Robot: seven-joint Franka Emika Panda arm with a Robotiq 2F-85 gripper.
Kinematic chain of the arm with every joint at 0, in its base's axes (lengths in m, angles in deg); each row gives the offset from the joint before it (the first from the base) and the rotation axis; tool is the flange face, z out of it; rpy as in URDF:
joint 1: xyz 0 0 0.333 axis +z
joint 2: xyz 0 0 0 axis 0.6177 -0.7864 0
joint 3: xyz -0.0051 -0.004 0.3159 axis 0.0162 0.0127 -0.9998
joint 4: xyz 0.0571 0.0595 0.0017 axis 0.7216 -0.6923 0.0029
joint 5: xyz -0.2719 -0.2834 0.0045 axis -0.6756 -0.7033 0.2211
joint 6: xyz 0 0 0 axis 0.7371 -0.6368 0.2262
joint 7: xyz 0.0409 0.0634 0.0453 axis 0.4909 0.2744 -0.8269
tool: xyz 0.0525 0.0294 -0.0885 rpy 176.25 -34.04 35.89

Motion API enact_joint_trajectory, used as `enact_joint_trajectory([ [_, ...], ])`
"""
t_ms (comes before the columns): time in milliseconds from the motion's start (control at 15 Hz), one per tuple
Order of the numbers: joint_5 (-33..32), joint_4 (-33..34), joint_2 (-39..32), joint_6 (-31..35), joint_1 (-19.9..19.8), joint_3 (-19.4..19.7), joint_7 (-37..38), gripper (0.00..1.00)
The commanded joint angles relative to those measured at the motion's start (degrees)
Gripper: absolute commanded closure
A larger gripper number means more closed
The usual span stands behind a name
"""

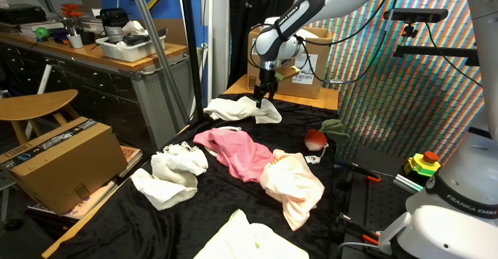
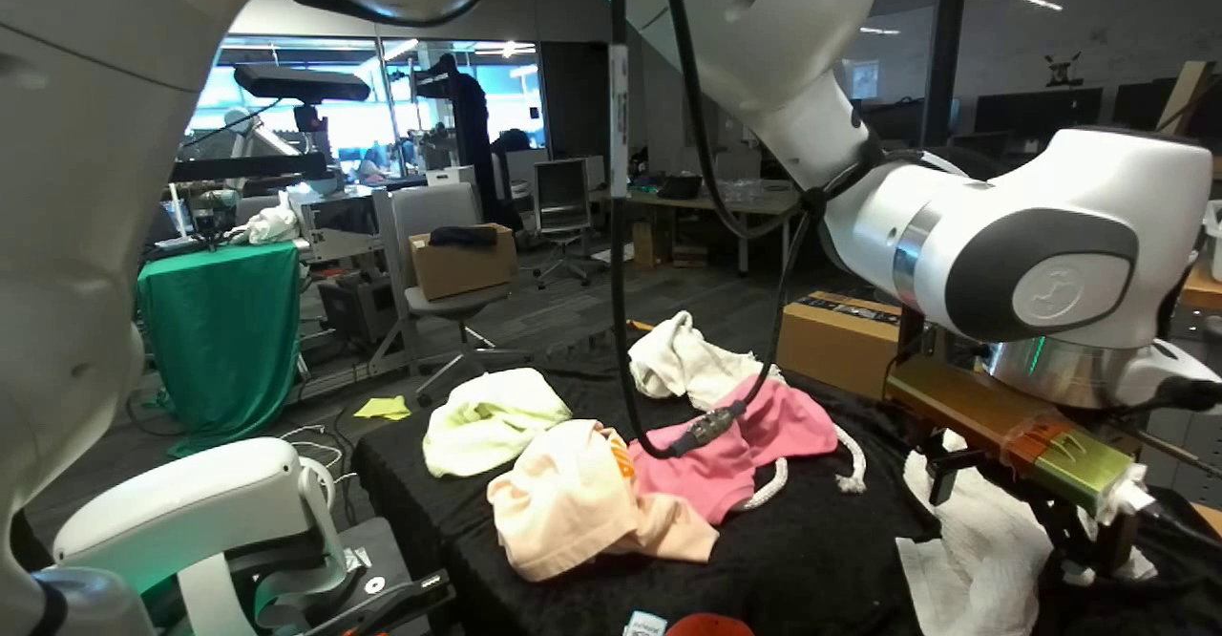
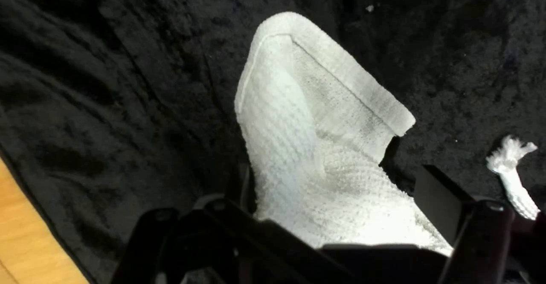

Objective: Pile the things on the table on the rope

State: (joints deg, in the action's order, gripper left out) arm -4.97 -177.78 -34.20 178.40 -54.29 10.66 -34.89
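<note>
My gripper (image 1: 265, 98) points down at the far end of the black-topped table (image 1: 229, 212), fingers wide apart. In the wrist view a crumpled white cloth (image 3: 290, 117) lies between and below the spread fingers; whether they touch it I cannot tell. The rope (image 2: 853, 459) shows a knotted, frayed end and a curve from under the pink cloth (image 2: 706, 464), which covers the rest. Against the pink one rests a peach cloth (image 1: 291, 181). Another white rag (image 1: 171, 173) and a pale yellow-green cloth (image 1: 253, 243) lie separately, nearer that exterior camera.
A red and white item (image 1: 315, 139) with a tag and a green soft object (image 1: 335, 132) sit by the table's edge. One cardboard box (image 1: 288, 84) stands beyond the far end, another (image 1: 66, 165) beside the table. A black cable (image 2: 619, 330) hangs down in an exterior view.
</note>
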Motion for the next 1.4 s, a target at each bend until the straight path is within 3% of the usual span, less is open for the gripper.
enact_joint_trajectory([
  [0,2.38,4.47,-2.58,-2.4,-1.65,-2.3,-3.18,0.0],
  [400,5.79,9.57,-5.49,-7.09,-3.06,-5.37,-6.74,0.0],
  [733,3.49,14.4,-8.35,-11.36,-0.85,-4.55,-5.53,0.0],
  [1333,2.09,22.91,-14.79,-16.68,-0.4,-3.12,-3.03,0.0],
])
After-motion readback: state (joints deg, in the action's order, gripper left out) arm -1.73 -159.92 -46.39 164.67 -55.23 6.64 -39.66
